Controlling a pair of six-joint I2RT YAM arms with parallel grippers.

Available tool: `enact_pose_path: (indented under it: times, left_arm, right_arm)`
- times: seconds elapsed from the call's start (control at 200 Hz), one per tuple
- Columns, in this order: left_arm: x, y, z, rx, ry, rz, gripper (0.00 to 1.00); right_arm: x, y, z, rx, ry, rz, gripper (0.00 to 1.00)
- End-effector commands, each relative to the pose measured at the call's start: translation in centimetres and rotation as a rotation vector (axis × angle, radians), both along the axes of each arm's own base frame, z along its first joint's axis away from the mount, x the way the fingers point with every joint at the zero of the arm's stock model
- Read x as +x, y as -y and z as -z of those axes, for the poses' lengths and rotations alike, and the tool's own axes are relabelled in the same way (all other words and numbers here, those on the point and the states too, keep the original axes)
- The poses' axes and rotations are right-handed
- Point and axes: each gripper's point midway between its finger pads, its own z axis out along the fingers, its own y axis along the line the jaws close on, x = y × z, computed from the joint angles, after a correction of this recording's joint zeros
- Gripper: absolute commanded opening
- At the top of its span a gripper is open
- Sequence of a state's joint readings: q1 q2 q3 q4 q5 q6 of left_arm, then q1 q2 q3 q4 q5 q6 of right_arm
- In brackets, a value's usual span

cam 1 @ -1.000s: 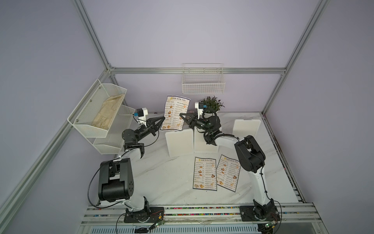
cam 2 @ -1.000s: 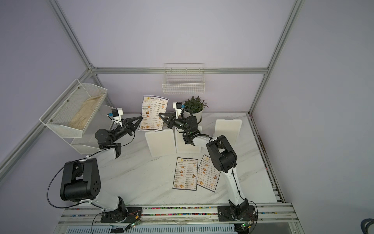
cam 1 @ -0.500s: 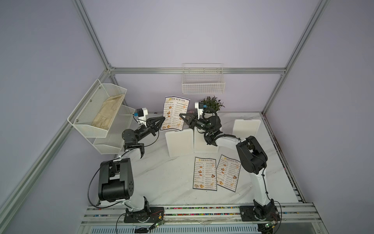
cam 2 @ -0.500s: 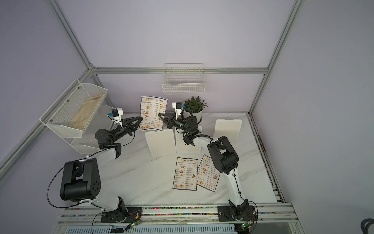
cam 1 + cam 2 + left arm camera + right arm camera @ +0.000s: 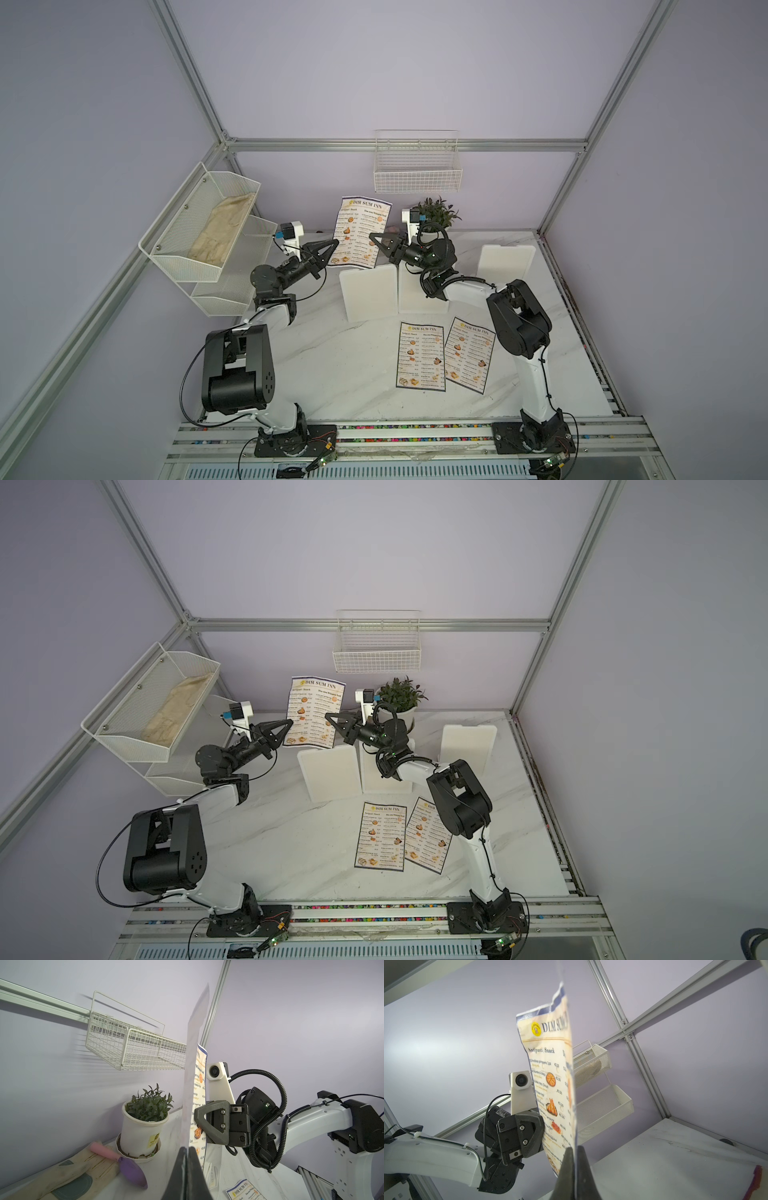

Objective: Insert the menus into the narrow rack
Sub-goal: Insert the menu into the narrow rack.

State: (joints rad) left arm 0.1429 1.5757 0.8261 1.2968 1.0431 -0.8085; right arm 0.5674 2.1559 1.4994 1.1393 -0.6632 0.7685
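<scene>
One black-bordered paper menu (image 5: 360,232) headed "DIM SUM INN" is held upright in the air below the white wire wall rack (image 5: 417,171). Its side edges are clamped between the left gripper (image 5: 335,242) and the right gripper (image 5: 372,237). Two further menus (image 5: 420,356) are laid flat, just beside each other, on the white marble-patterned tabletop (image 5: 332,365), enclosed by lavender walls (image 5: 395,75) and aluminium framing (image 5: 332,145).

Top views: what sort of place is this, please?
Probably a robot test cell staged as a restaurant corner: lilac panels in an aluminium frame, two arms bolted to a rail, a Dim Sum Inn menu held up over a marble-look table.
</scene>
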Motion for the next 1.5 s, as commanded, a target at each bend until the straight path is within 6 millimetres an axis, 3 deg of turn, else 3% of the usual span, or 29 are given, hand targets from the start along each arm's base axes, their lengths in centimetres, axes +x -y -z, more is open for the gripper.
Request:
enact_pose_path:
  times: [0.0,0.605,1.04,1.345,1.495]
  left_arm:
    - [-1.4,0.0,-1.2,0.009,0.061,-0.01,0.0]
    - [-1.7,0.1,-1.5,0.003,0.062,-0.009,0.0]
    - [-1.3,-0.1,-1.2,-0.005,0.056,-0.026,0.26]
    - [-1.1,-0.2,-1.0,-0.002,0.054,-0.024,0.21]
    - [-1.0,-0.1,-0.9,-0.002,0.05,-0.022,0.18]
  right_arm:
    - [-1.6,0.6,-2.6,0.05,0.044,-0.022,0.0]
    - [-1.8,0.8,-1.6,0.036,0.001,-0.021,0.0]
    - [-0.7,0.5,-1.7,0.025,-0.001,0.013,0.0]
    - [0.8,0.2,-2.3,0.003,-0.012,0.063,0.0]
    - [0.9,0.2,-1.5,-0.005,-0.028,0.069,0.0]
